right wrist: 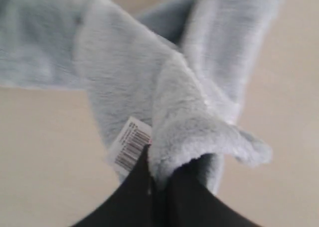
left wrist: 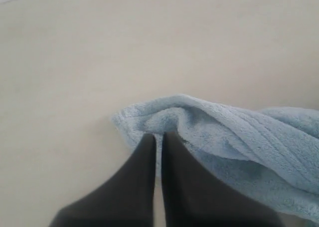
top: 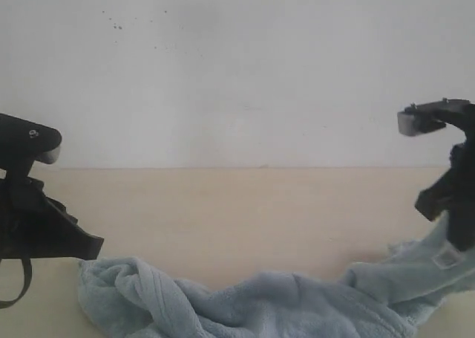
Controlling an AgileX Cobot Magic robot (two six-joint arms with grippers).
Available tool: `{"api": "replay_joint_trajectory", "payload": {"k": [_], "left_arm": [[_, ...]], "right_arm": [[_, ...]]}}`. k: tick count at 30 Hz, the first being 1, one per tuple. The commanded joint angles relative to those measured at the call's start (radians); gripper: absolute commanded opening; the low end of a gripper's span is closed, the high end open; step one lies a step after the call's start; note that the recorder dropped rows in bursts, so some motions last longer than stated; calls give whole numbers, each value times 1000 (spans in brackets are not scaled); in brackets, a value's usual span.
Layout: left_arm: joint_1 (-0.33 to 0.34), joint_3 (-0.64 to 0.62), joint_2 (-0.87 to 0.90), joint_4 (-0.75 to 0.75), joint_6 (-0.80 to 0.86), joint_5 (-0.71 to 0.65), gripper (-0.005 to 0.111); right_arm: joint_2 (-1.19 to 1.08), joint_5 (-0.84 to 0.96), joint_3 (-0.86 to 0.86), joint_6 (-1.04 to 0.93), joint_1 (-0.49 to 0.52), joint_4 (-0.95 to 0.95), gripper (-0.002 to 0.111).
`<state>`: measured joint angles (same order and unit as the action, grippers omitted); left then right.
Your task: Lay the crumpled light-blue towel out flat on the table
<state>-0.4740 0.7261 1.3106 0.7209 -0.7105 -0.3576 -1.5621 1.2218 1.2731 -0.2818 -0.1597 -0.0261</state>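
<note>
The towel (top: 282, 301) lies crumpled on the table (top: 223, 212) between the arms; the right gripper (right wrist: 158, 179) pinches a corner by the tag (right wrist: 128, 146), the left gripper (left wrist: 158, 137) nips a thin edge (likely to slip once pulled taut)

Pale blue towel (top: 282, 304), white tag (right wrist: 130, 144) with black barcode, beige table (top: 223, 212), white wall (top: 237, 70), perhaps faintly speckled
</note>
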Motion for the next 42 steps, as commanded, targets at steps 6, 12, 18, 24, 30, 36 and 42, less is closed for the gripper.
{"api": "replay_joint_trajectory", "payload": {"k": [6, 12, 18, 24, 30, 36, 42], "left_arm": [[13, -57, -160, -1, -12, 29, 4], [13, -129, -185, -1, 63, 138, 4], [11, -171, -185, -1, 138, 301, 4], [11, -176, -185, 1, 145, 307, 4], [11, -176, -185, 31, 145, 343, 4], [11, -176, -185, 31, 145, 379, 4], [11, -176, -185, 19, 100, 334, 4]], "right_arm": [[253, -111, -55, 349, -35, 429, 0], [518, -386, -55, 513, -35, 662, 0], [567, -447, -55, 561, -40, 734, 0], [577, -480, -55, 565, -84, 771, 0], [672, -579, -55, 848, -84, 973, 0], [672, -600, -55, 963, -83, 1120, 0], [500, -531, -161, 963, -83, 1092, 0]]}}
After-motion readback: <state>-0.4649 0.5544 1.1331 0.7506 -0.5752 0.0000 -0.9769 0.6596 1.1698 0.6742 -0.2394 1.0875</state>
